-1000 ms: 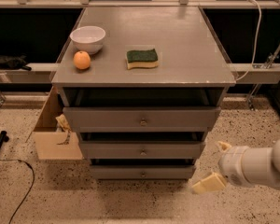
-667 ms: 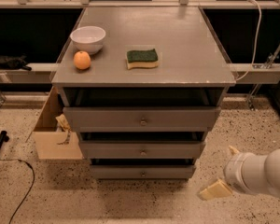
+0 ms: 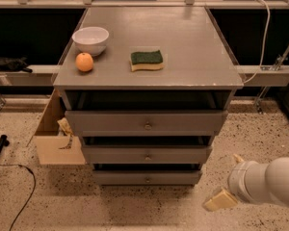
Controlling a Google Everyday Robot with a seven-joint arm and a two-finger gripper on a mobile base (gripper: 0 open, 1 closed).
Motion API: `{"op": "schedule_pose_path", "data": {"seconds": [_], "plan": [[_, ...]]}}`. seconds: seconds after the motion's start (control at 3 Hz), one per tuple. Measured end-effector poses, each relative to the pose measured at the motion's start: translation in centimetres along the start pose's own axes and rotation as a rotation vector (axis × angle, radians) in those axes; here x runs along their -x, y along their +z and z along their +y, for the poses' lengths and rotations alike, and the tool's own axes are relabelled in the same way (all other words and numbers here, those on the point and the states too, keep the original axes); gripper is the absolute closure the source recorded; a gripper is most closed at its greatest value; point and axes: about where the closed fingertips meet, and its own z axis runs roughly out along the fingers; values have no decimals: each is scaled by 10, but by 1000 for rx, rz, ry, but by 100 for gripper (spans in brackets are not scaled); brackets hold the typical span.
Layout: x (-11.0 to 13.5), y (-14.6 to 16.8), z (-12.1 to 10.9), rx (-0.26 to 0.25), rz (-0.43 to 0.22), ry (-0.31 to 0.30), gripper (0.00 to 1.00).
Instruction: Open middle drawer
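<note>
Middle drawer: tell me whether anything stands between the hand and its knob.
Nothing visible does. The hand hangs low at the right over the speckled floor, below and right of the middle drawer and its knob. The cardboard box sits at the cabinet's left side, off that line.

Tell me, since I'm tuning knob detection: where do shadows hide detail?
Camera view: even light on the cabinet top; dark shadow bands above each drawer front, yet the knob of the middle drawer shows; the gripper, lower right, is brightly lit.
</note>
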Motion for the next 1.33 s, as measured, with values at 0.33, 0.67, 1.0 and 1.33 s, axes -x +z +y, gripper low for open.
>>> {"op": "schedule_pose_path", "data": {"seconds": [0.33,0.67,1.0,1.33], "plan": [[-1,0,2,10,-14,5,0],[5,10,4,13,-20,-5,0],[26,33,-2,17,-28,-12,0],[70,83,-41,4,-34,15,0]]}}
